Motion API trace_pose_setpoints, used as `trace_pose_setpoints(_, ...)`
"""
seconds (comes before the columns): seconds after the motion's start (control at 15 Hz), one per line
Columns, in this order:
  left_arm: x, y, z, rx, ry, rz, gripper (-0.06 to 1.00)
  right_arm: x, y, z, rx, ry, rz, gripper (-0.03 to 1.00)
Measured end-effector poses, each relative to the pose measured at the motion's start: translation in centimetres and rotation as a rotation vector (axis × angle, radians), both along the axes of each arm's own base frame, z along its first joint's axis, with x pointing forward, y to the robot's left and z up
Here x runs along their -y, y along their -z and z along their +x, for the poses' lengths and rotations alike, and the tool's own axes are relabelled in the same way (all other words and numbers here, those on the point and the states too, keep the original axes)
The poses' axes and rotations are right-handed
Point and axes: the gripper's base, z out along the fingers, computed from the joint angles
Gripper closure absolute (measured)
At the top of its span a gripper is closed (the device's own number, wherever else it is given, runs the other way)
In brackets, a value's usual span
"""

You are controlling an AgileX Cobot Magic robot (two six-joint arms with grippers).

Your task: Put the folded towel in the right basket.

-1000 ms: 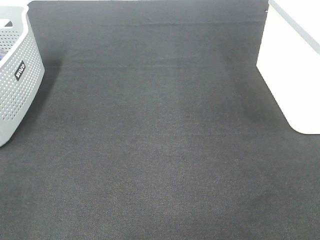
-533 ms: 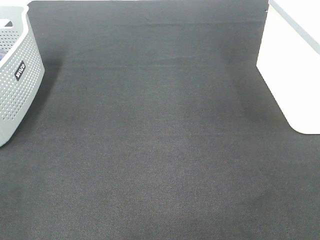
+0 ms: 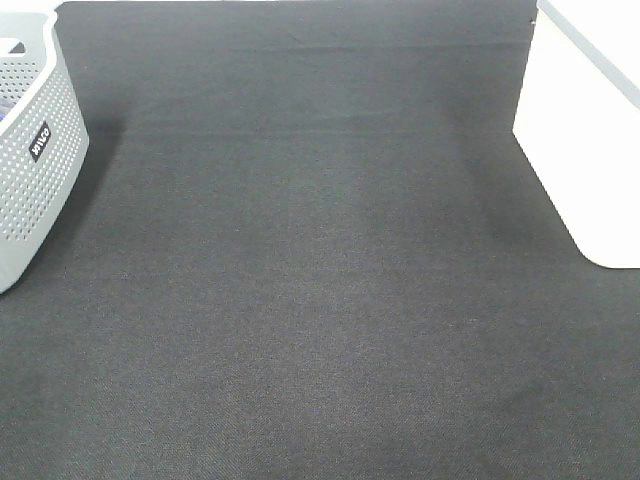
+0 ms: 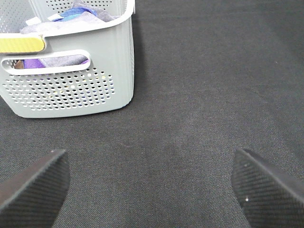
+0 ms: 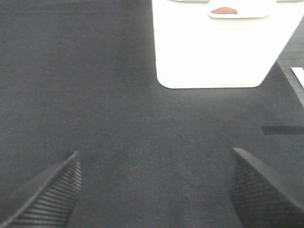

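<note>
Overhead, the dark woven cloth-covered table (image 3: 320,300) lies between two baskets: a grey perforated plastic basket with a black label (image 3: 30,150) at the left edge and the large white smooth-walled plastic basket (image 3: 590,130) at the right edge, well apart from each other. Neither arm shows in this high view.

From the left wrist camera, the left gripper (image 4: 151,185) hovers over bare mat with its two black textured fingers (image 4: 35,183) spread wide, nothing between them. The grey basket (image 4: 71,76) stands ahead of it, holding purple, blue and grey cloths (image 4: 71,14), with a yellow strip at its rim.

From the right wrist camera, the right gripper (image 5: 154,187) likewise has its dark ribbed fingers (image 5: 47,190) set far apart and empty above the mat. The white basket (image 5: 216,47) stands ahead, and through its handle slot a small patch of the rust-brown folded towel (image 5: 224,10) shows, inside the basket.
</note>
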Motion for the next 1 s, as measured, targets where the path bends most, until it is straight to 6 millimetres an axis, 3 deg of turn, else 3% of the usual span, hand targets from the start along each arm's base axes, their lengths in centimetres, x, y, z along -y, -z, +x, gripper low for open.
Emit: trace_pose_setpoints(1.0, 0.00, 0.00, 0.00, 0.000, 0.000, 0.000, 0.07, 0.21, 0.11, 0.04, -0.003, 0.023, 0.010, 0.18)
